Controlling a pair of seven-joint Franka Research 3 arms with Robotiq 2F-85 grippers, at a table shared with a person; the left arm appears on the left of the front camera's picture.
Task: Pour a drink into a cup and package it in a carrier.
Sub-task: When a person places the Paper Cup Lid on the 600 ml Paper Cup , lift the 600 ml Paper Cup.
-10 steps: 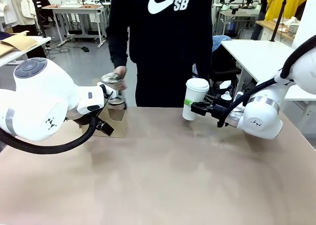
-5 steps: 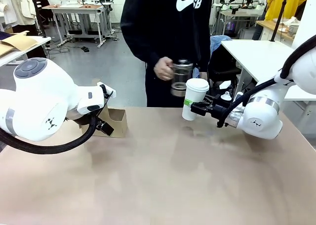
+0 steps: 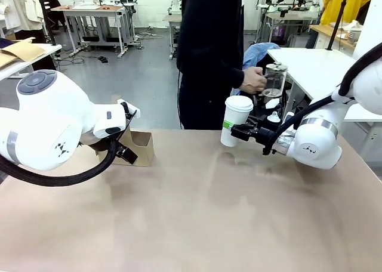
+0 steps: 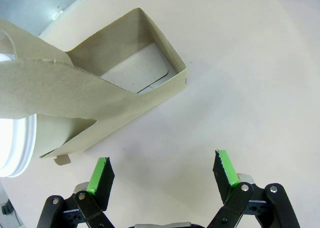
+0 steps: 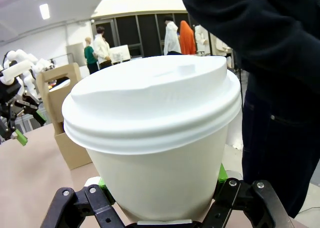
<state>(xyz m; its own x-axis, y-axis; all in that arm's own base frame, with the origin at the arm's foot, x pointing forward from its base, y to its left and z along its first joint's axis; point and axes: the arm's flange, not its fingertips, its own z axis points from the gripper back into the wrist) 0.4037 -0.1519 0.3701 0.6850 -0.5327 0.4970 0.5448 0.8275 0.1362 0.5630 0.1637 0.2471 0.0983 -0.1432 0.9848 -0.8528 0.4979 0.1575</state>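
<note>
Table, one: tan top, shared with one person who stood at the far side.

Robot arms, two, white, one entering from each side.

Carrier, one: brown cardboard, standing on the table at the left, just beyond the left arm. One slot lay open and bare in the left wrist view.

Cups, two. The tall white cup, lid on, was held upright at the table's far edge, right of centre, well apart from the carrier. The second white cup showed as a rim at the carrier's far end; whether it sat in a slot could not be told.

Bottle, one: clear with a silver top, gripped in the person's hand above and behind the tall cup. Its contents could not be made out.

Grippers, two. The left gripper hovered over bare table just beside the carrier, fingers spread wide, touching nothing. The right gripper pinched the tall cup low on its wall, one green pad on each side.
</note>
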